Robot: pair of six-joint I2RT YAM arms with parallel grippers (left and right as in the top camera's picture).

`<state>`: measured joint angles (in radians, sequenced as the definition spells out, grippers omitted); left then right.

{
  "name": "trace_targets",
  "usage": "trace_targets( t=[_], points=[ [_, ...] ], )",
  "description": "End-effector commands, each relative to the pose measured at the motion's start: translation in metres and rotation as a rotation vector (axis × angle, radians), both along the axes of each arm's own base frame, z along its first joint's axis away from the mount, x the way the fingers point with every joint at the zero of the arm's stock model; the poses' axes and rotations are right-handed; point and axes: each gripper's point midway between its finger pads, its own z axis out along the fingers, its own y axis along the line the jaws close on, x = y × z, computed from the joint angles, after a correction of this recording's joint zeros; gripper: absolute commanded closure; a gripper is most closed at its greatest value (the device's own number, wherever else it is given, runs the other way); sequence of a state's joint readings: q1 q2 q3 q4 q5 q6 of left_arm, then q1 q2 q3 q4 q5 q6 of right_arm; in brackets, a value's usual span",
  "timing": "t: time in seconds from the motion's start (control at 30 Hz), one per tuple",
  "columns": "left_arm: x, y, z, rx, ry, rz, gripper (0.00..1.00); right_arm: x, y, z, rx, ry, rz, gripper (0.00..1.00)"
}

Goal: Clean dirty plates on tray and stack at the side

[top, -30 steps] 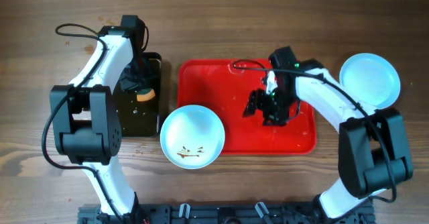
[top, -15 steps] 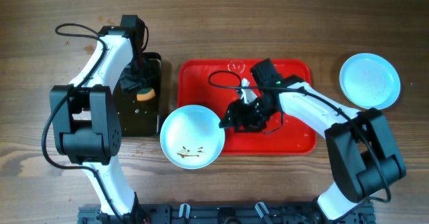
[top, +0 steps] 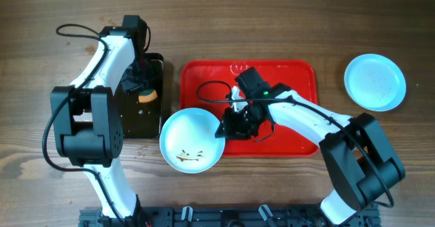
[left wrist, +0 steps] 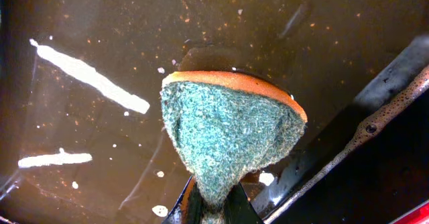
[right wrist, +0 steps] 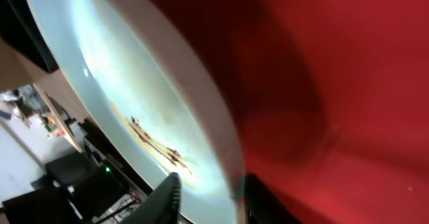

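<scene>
A plate point(top: 192, 140) with brown sauce smears lies at the front left corner of the red tray point(top: 292, 84), half off its rim. My right gripper point(top: 223, 128) straddles that plate's right rim. In the right wrist view one finger point(right wrist: 167, 200) is over the plate's point(right wrist: 134, 96) inside, the other is against the rim's outer side, and a gap shows between the jaws point(right wrist: 212, 180). A clean plate point(top: 374, 81) lies on the table at the far right. My left gripper point(top: 143, 84) is shut on a green-and-orange sponge point(left wrist: 228, 127).
The sponge point(top: 147, 95) hangs over a black pan point(top: 136, 118) of brown water point(left wrist: 100, 36), left of the tray. The right arm stretches across the tray's middle. Wooden table lies all around.
My right gripper has travelled left across the tray from its right side to the dirty plate's rim, its jaws narrowing. The plate has shifted slightly left. The left arm has stayed still.
</scene>
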<state>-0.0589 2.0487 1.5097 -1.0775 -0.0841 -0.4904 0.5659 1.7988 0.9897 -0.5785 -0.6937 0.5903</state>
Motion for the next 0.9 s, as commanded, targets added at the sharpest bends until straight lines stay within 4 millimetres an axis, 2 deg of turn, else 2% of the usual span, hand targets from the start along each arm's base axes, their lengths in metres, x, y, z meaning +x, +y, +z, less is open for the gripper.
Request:
trace_targets(
  t=[0.0, 0.03, 0.07, 0.1, 0.13, 0.2, 0.23, 0.33, 0.53, 0.7, 0.73, 0.8, 0.83, 0.87],
  points=[
    [-0.005, 0.000, -0.006, 0.003, 0.026, -0.013, 0.96, 0.002, -0.005, -0.009, -0.047, -0.002, -0.019, 0.83],
    [-0.005, 0.000, -0.006, 0.003, 0.028, -0.013, 0.96, 0.002, -0.005, -0.009, -0.046, -0.003, -0.019, 0.88],
    [-0.005, 0.000, -0.006, 0.003, 0.028, -0.014, 0.96, 0.003, -0.006, -0.009, -0.049, -0.006, -0.020, 0.82],
    [-0.005, 0.000, -0.006, 0.003, 0.028, -0.014, 0.96, 0.003, -0.006, -0.009, -0.052, -0.007, -0.021, 0.70],
    [-0.005, 0.000, -0.006, 0.003, 0.028, -0.014, 0.96, 0.003, -0.006, -0.010, -0.054, -0.007, -0.021, 0.67],
    [-0.005, 0.000, -0.006, 0.003, 0.028, -0.015, 0.96, 0.004, -0.008, -0.012, -0.078, -0.005, -0.038, 0.70],
    [-0.005, 0.000, -0.006, 0.003, 0.028, -0.015, 0.96, 0.003, -0.008, -0.014, -0.087, -0.009, -0.037, 0.67],
    [-0.005, 0.000, -0.006, 0.003, 0.028, -0.017, 0.96, -0.003, -0.009, -0.021, -0.095, 0.000, -0.048, 0.65],
    [-0.005, 0.000, -0.006, 0.003, 0.027, -0.017, 0.96, -0.003, 0.001, -0.022, -0.072, -0.020, -0.049, 0.66],
    [-0.005, 0.000, -0.006, 0.003, 0.027, -0.017, 0.96, -0.005, 0.013, -0.021, -0.065, -0.034, -0.051, 0.73],
    [-0.005, 0.000, -0.006, 0.003, 0.027, -0.017, 0.96, -0.006, 0.014, -0.022, -0.073, -0.037, -0.051, 0.80],
    [-0.005, 0.000, -0.006, 0.003, 0.028, -0.017, 0.96, -0.009, 0.017, -0.026, -0.081, -0.023, -0.054, 0.87],
    [-0.005, 0.000, -0.006, 0.003, 0.028, -0.017, 0.96, -0.011, 0.016, -0.030, -0.091, -0.012, -0.054, 0.96],
    [-0.005, 0.000, -0.006, 0.003, 0.028, -0.017, 0.96, -0.014, 0.015, -0.035, -0.103, 0.003, -0.054, 0.96]
  ],
)
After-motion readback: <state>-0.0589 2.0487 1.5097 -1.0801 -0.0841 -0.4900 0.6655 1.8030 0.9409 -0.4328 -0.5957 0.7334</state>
